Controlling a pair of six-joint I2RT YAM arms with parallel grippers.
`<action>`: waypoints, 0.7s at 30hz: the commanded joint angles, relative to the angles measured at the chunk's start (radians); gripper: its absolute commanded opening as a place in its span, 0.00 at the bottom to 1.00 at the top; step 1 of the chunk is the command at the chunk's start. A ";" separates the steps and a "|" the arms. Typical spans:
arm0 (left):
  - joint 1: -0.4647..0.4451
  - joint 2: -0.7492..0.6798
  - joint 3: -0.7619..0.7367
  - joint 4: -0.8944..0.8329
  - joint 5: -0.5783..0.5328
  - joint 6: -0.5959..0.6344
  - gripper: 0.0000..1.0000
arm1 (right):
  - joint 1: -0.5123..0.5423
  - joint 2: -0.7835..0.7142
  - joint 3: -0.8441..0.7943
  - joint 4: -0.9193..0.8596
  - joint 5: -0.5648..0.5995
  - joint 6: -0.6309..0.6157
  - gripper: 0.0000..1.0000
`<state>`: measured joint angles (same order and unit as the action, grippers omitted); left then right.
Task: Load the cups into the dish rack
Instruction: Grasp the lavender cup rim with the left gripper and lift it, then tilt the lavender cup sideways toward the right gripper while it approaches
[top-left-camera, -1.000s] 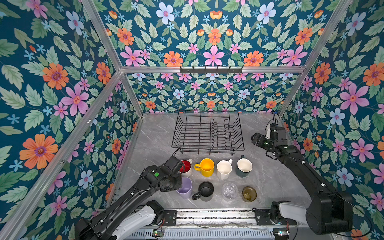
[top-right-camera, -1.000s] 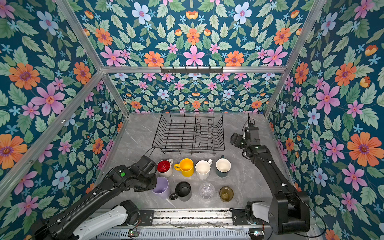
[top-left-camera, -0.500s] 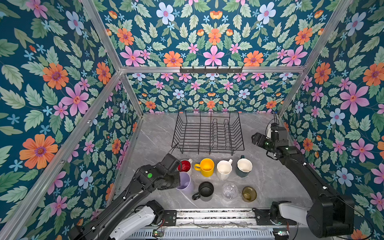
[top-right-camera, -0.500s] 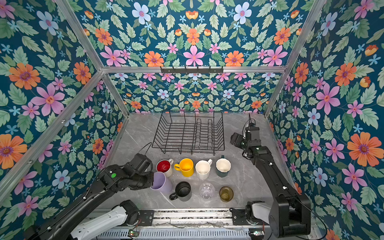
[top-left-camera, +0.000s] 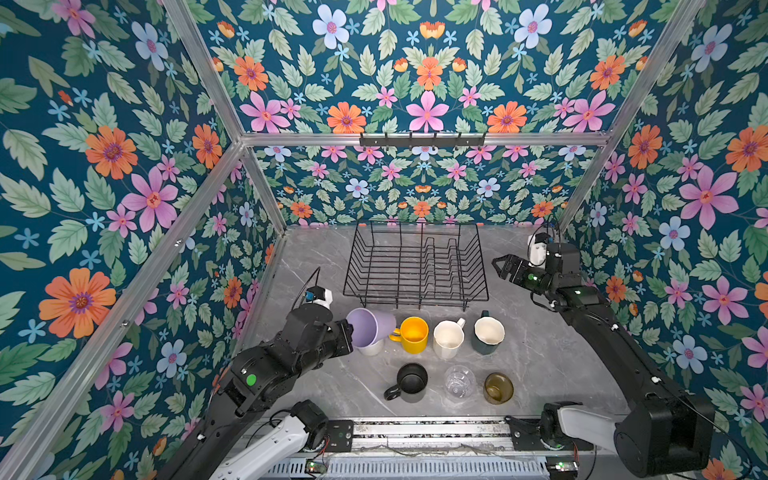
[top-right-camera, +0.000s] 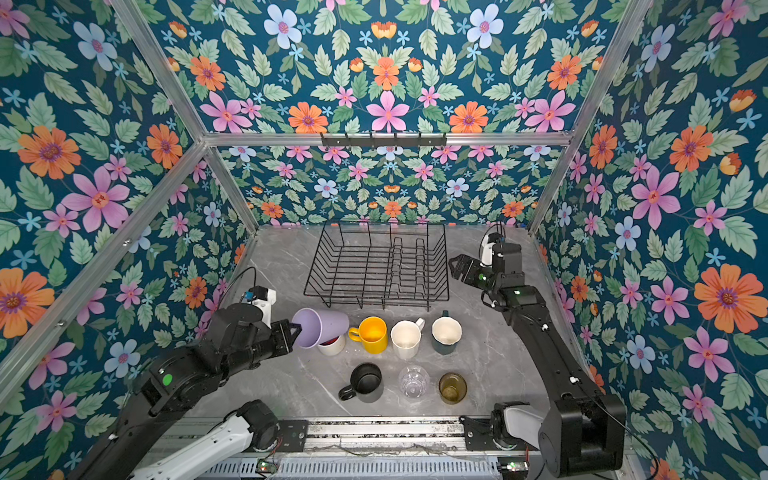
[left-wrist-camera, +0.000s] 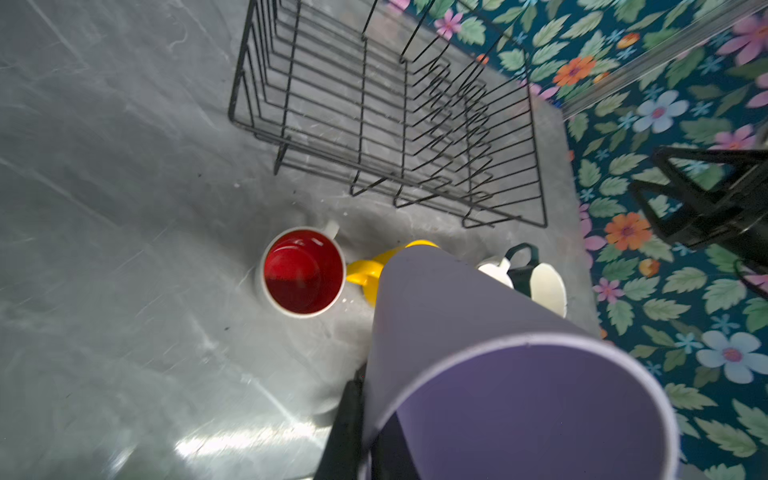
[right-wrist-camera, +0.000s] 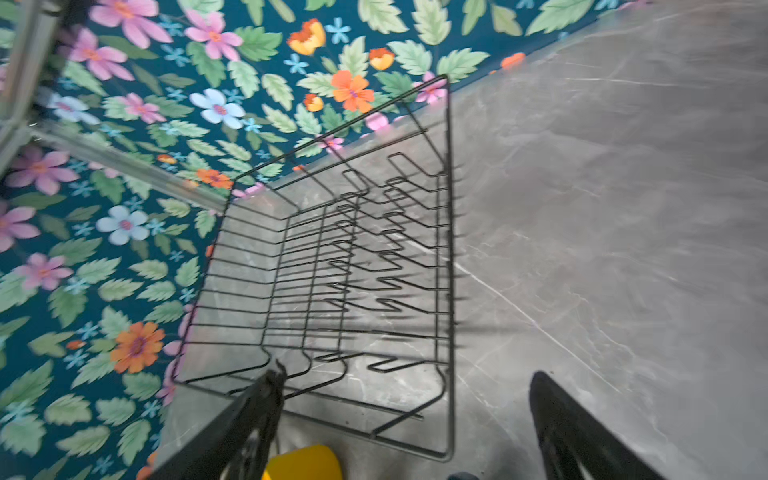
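My left gripper (top-left-camera: 347, 332) (left-wrist-camera: 370, 432) is shut on the rim of the lilac tumbler (top-left-camera: 372, 326) (left-wrist-camera: 478, 332). The tumbler hangs tilted on its side above the white mug with red inside (top-left-camera: 371, 349) (left-wrist-camera: 303, 272). On the table stand the yellow mug (top-left-camera: 413, 334), cream mug (top-left-camera: 449, 338) and dark green mug (top-left-camera: 487, 334). Nearer the front are the black mug (top-left-camera: 411, 380), clear glass (top-left-camera: 459, 380) and amber glass (top-left-camera: 498, 387). The black wire dish rack (top-left-camera: 415, 270) (right-wrist-camera: 332, 270) holds nothing. My right gripper (top-left-camera: 503, 266) (right-wrist-camera: 407, 399) hovers open beside the rack's right end.
Floral walls close in the grey marble table (top-left-camera: 311, 257) on three sides. A black hook rail (top-left-camera: 422, 139) hangs on the back wall. The metal rail (top-left-camera: 415, 432) with both arm bases runs along the front edge.
My left gripper has lifted the lilac tumbler off the table, carried it back toward the rack and tipped it onto its side. The right arm has risen a little and turned.
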<state>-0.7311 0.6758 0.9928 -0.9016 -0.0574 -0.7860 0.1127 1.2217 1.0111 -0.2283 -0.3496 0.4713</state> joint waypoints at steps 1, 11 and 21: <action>0.001 -0.032 -0.085 0.320 0.007 -0.024 0.00 | 0.037 0.024 0.029 0.067 -0.139 0.019 0.92; 0.003 -0.051 -0.185 0.606 0.078 0.008 0.00 | 0.090 0.113 -0.010 0.445 -0.502 0.232 0.93; 0.093 0.207 -0.137 0.757 0.308 0.030 0.00 | 0.090 0.056 -0.080 0.560 -0.649 0.268 0.94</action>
<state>-0.6701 0.8433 0.8524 -0.2489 0.1356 -0.7746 0.2016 1.2919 0.9344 0.2684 -0.9478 0.7334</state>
